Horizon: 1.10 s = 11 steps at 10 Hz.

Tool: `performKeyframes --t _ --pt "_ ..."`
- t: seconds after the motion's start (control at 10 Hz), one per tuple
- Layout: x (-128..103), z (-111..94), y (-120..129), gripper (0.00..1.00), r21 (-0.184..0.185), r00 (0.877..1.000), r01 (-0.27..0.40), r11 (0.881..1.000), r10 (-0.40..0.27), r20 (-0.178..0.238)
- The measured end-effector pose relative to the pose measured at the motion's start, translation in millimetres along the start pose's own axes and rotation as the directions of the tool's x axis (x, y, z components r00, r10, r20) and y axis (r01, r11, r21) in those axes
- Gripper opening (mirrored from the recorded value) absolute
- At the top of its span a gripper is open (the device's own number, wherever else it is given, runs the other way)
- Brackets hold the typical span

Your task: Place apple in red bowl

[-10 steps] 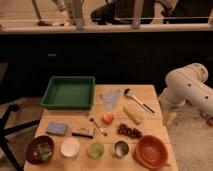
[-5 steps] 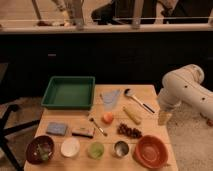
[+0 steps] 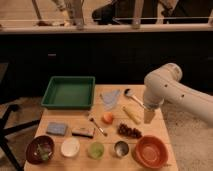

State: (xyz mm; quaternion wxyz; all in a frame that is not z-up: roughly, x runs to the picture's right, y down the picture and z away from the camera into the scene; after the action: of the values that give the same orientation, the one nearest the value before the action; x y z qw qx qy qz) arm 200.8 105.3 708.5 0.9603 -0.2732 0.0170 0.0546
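The yellow corn cob (image 3: 131, 114) lies between my gripper (image 3: 148, 117) and the apple (image 3: 107, 118), with the dark grapes (image 3: 129, 131) just in front of it and a ladle (image 3: 133, 97) behind. My arm (image 3: 164, 86) bends in from the right, its wrist pointing down over the right edge of the table (image 3: 65, 116). I cannot tell whether the gripper is wide or narrow. The apple sits mid-table, beyond the cob. The red bowl (image 3: 151, 151) stands at the front right corner.

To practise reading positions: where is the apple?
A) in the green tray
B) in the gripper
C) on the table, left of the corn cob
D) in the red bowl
C: the apple lies on the table beside the corn cob, apart from the red bowl; the gripper hangs right of the corn cob.
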Motion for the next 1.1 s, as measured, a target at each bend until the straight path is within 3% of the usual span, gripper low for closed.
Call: performKeyframes --t 0.3,0.6,1.1 --pt "-46.6 9.9 0.0 0.8 -0.022 0.998 0.061 0.998 -0.06 0.017" --pt "-96.6 10.0 3.7 0.8 -0.027 0.989 0.134 0.991 -0.132 0.064" --pt "-99.9 10.2 4.9 0.8 -0.029 0.988 0.141 0.99 -0.139 0.072"
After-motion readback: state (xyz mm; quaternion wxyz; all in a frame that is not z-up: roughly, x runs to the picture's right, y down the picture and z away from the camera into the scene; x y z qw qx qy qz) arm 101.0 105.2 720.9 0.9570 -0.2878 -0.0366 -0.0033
